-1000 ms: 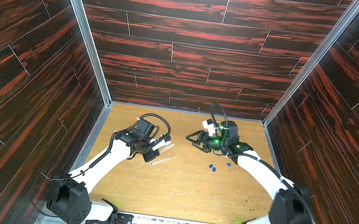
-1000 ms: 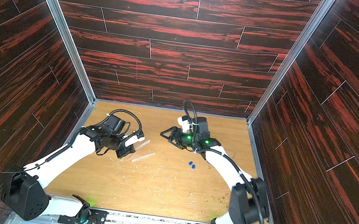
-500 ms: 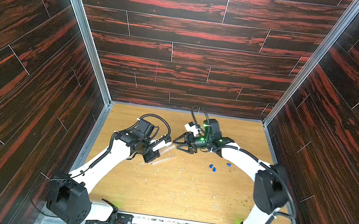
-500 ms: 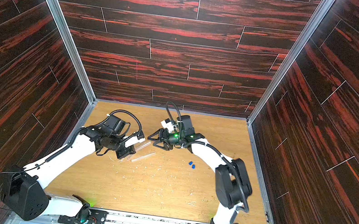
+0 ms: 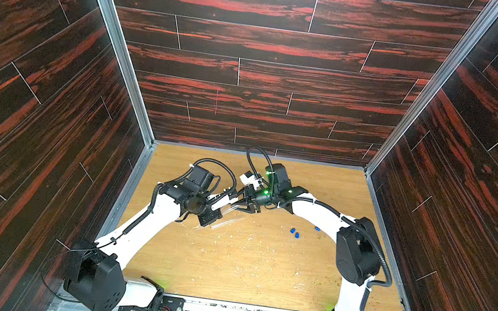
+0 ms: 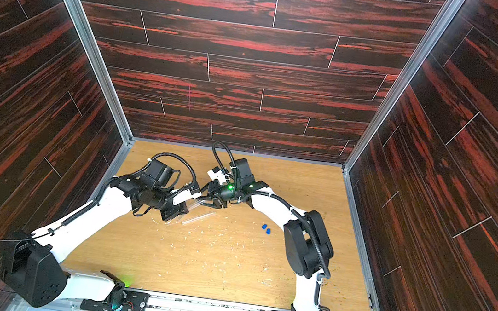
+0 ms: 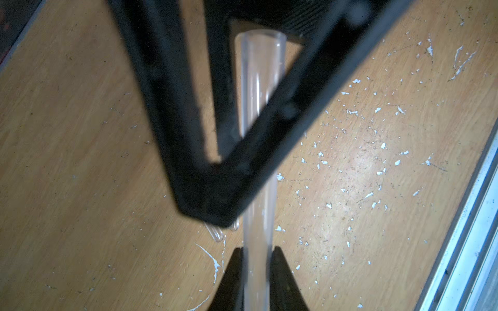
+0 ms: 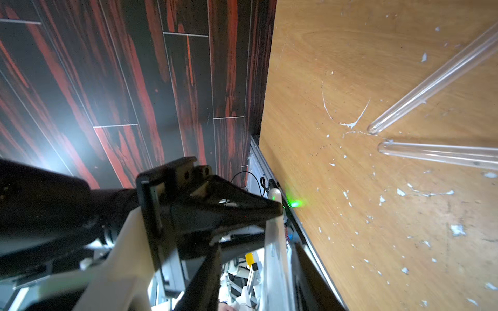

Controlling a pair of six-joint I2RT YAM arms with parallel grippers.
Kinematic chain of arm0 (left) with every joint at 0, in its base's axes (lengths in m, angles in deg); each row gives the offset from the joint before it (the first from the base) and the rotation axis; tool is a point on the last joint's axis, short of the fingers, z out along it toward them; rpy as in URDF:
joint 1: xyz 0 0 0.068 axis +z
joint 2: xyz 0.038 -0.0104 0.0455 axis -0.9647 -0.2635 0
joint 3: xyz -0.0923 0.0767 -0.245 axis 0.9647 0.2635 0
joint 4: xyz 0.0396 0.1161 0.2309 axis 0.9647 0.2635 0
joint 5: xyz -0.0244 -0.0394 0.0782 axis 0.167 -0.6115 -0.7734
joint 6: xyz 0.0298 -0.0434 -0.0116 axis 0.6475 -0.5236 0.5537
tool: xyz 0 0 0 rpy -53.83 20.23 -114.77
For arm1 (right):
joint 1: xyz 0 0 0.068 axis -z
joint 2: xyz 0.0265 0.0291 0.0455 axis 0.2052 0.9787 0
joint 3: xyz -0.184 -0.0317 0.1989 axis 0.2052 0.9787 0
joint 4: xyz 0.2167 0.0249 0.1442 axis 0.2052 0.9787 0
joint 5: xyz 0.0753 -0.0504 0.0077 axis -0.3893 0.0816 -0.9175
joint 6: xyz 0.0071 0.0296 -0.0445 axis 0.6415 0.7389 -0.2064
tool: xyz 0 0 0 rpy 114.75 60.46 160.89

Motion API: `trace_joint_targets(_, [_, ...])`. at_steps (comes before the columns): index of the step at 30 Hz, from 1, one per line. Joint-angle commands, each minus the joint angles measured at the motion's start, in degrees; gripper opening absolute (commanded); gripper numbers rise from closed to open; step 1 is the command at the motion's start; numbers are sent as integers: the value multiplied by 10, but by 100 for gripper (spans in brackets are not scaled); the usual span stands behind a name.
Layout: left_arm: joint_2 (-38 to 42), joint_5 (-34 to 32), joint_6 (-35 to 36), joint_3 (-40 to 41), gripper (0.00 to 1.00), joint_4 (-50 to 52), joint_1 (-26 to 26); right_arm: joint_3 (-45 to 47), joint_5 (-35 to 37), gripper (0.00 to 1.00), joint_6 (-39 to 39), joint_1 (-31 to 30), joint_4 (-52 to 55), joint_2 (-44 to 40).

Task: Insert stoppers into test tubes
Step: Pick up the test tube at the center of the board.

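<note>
The main risk is sitting in the double hold. The left gripper [image 7: 256,250] is clamping a clear test tube [image 7: 258,67] between its jaws. The right gripper [image 5: 245,205] is crowding the same tube from the other end. If both arms are gripping it and one shifts off-axis, the slim tube is likely to bend and crack, or to lever out of the left jaws and slide. Its smooth wall is offering little friction.

A second worry is that neither gripper is carrying a stopper. The blue stoppers [image 5: 294,233] are lying on the worktop [image 5: 259,263], well apart from both grippers, so the tube's mouth is going unplugged for now.

In the left wrist view the tube is running from the left jaw tips out to its open rim. One black limb of the right jaws is crossing in front of it about midway, and the rim is showing through that limb's frame. I cannot tell whether the right jaws are pressing on the tube or standing just clear.

Two spare test tubes [image 8: 431,80] are lying on the worktop below, their rounded ends near each other.
</note>
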Motion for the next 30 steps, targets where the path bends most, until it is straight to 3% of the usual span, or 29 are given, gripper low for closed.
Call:
trace_joint_targets(1, [17,11,18,4,13,15,1,-24,-8,41,-8,-6,27,28])
trace_joint_targets(16, [14,8,16,-2,13,17,1,-55,-9,22,-43,-19,77,58])
trace_joint_targets(23, [17,4,17,3,14,14,1,-70,-7,8,-64,-23,105,66])
trace_joint_targets(25, [21,0,19,3,20,17,1,-66,-7,7,-60,-23,98,64])
trace_joint_targets(30, [25,-13,5,4,63,11,1,-65,-5,7,-68,-20,104,58])
